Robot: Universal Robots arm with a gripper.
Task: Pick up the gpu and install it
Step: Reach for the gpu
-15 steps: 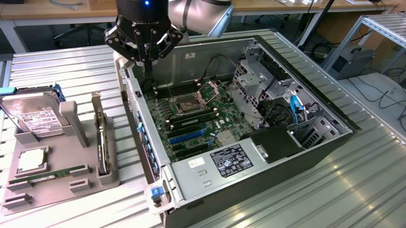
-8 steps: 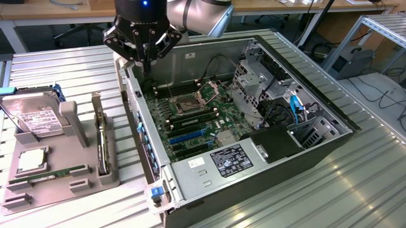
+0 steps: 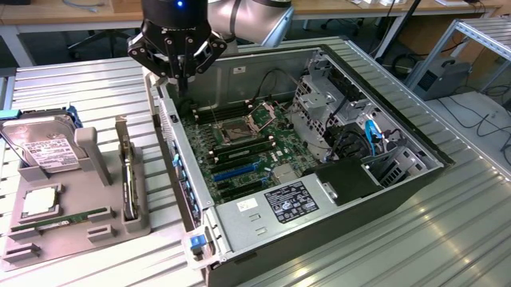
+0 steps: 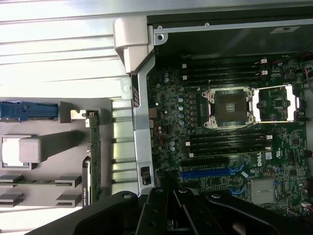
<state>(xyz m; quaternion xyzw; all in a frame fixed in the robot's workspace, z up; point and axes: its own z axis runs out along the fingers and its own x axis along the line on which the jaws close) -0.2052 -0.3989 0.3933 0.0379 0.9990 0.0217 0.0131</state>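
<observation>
Here, jaws closed over case (image 3: 359,227), gpu (image 3: 128,179) racked, Dell motherboard (image 4: 266,156).

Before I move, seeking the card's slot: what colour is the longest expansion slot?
Blue slot; wrist view shows it best.

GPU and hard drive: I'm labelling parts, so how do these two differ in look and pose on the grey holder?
The gpu is a thin dark card standing on edge; the hard drive is a silver box with a white label, leaning back. The gpu stands beside the computer case; the hard drive sits further to the exterior view's left. Both rest on the grey holder.
</observation>
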